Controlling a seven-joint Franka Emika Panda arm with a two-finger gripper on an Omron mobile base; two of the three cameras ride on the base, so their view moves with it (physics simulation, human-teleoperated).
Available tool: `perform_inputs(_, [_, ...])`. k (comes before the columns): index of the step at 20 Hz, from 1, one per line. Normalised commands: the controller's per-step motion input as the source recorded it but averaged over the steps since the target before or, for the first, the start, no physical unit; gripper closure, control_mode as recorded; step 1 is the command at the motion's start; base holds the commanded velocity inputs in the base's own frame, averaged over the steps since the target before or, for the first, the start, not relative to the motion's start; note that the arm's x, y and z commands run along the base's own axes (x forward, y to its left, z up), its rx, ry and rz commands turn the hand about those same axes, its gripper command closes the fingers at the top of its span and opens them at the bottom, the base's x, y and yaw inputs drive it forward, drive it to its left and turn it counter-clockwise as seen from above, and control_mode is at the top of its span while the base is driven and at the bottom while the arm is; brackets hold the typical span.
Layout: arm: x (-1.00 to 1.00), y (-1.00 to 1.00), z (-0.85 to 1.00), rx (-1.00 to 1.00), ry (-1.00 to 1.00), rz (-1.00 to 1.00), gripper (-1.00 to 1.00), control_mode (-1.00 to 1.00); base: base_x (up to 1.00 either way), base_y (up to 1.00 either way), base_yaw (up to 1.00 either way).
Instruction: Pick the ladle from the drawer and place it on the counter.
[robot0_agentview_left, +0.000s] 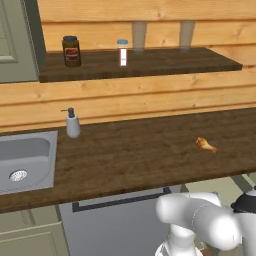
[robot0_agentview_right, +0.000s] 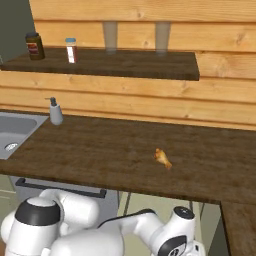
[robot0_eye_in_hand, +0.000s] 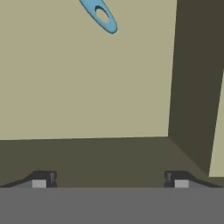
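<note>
Between the two dark finger tips at the bottom of the hand view, the gripper stands spread wide with nothing in it. Just past the tips lies the drawer, whose pale grey-green floor stretches away, with a shadowed wall along the near side and another dark wall rising at the right. Farther in on that floor, at the top edge of the hand view, lies the ladle: a light-blue handle end with an oval hole shows, the remainder cut off by the frame, well apart from the finger tips.

Above the drawer, the base views show the counter, a long dark-brown wood-grain top. Near its front right part lies a small orange-brown food piece. Far to the left of that piece, a steel sink is set into the counter, and a soap dispenser stands upright just beside the sink's back corner, against the plank wall. Higher on that wall, above the counter, a dark wood shelf carries a brown jar and a small white bottle with a blue cap, standing apart from each other.
</note>
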Motion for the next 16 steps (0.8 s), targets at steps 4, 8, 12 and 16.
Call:
perform_inputs(4, [-0.80,-0.39,-0.22,0.00,0.07,0.00,-1.00,-1.00,0.00,0.00,0.00])
perform_inputs(8, [-0.73,-0.34,-0.17,0.00,0.06,0.00,-1.00,-1.00,0.00,0.00,0.00])
perform_inputs(12, [-0.72,-0.36,-0.21,0.00,0.05,0.00,-1.00,-1.00,0.00,0.00,0.00])
perform_inputs(16, [-0.72,-0.38,-0.20,0.00,0.03,0.00,-1.00,-1.00,0.00,0.00,0.00])
